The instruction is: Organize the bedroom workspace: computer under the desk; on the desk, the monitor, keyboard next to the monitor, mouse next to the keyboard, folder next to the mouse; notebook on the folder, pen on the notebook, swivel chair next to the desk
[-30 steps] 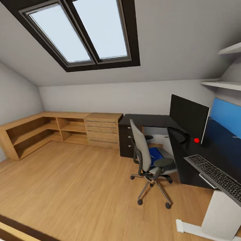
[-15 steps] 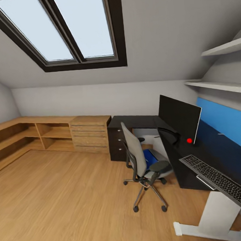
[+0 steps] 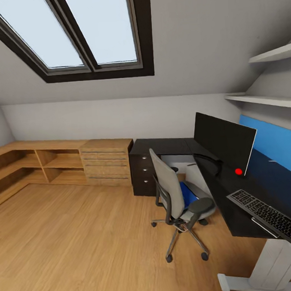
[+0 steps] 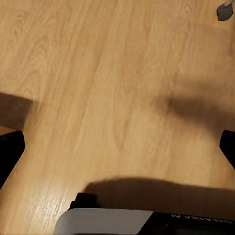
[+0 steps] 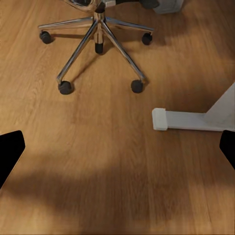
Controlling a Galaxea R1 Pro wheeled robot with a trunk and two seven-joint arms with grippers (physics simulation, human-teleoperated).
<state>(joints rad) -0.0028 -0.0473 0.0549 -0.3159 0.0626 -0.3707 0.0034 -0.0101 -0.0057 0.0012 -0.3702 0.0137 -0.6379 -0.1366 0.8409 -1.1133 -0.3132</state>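
Note:
The grey swivel chair (image 3: 173, 196) stands on the wood floor, turned toward the black desk (image 3: 229, 207). A blue folder (image 3: 190, 194) lies on its seat. On the desk stand the black monitor (image 3: 225, 139) and, nearer me, the keyboard (image 3: 270, 217). A small red round thing (image 3: 238, 171) sits by the monitor's base. The chair's star base (image 5: 98, 34) appears in the right wrist view, beyond my right gripper (image 5: 117, 149), which is open over bare floor. My left gripper (image 4: 117, 147) is open too, above the floorboards. Notebook, pen and computer are out of sight.
The desk's white leg and foot (image 5: 186, 120) rest on the floor close to the chair's castors. Wooden shelving (image 3: 43, 162) and a drawer unit (image 3: 105, 161) line the far wall beside a black drawer cabinet (image 3: 143, 171). Open floor (image 3: 78, 244) lies to the chair's left.
The whole head view has shifted, so the camera has moved: the low shelving slid out to the left and the desk and chair look a little closer. Nothing in the room has moved.

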